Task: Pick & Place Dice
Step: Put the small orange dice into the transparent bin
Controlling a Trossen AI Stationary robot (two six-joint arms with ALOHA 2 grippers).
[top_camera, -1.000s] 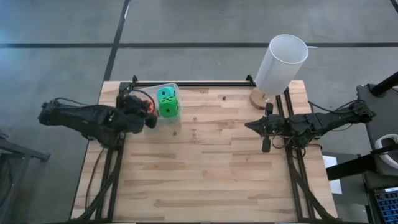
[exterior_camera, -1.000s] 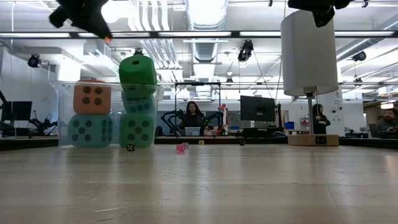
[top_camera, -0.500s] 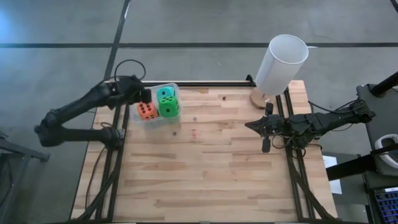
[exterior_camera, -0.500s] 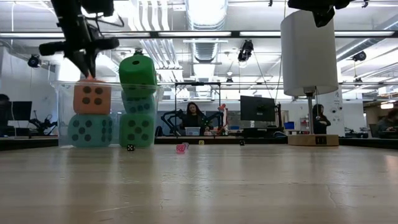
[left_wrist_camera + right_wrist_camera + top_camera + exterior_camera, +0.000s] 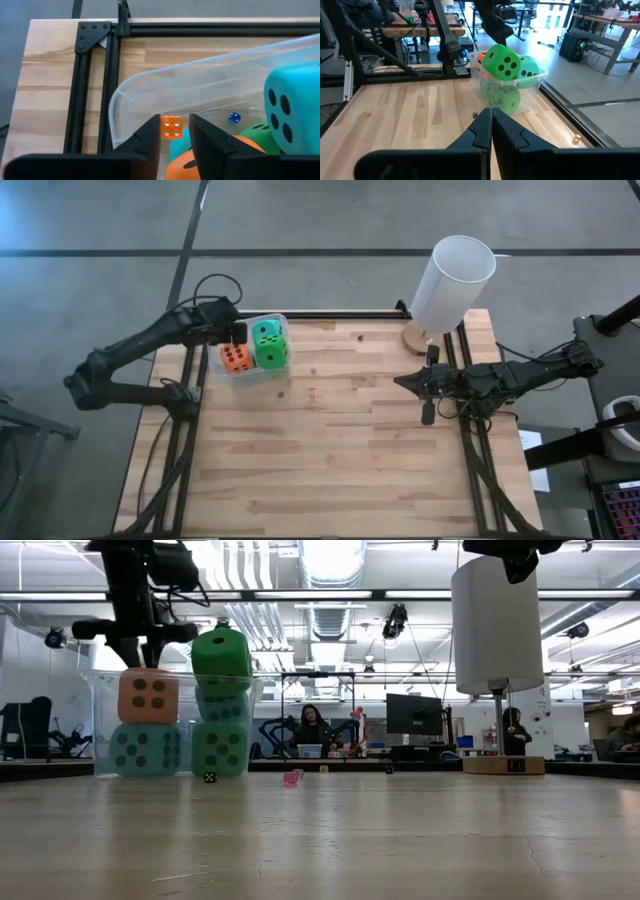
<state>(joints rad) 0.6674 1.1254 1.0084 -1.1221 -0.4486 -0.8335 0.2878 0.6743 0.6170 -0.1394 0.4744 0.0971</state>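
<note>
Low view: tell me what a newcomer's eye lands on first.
A clear tub at the table's far left, stacked with big dice: an orange die on a teal one, and a bright green die topping the pile. The left pincer hangs right above the orange die. A tall white cylinder stands far right.

I count five big dice (image 5: 221, 652) in one clear tub (image 5: 165, 87) under the left pincer (image 5: 174, 131): one orange, four green or teal. One tiny die (image 5: 233, 118) in there too, another between the left fingertips. Five tiny loose dice (image 5: 291, 778) between the tub and the right pincer (image 5: 491, 117). One white cylinder (image 5: 452, 282).
</note>
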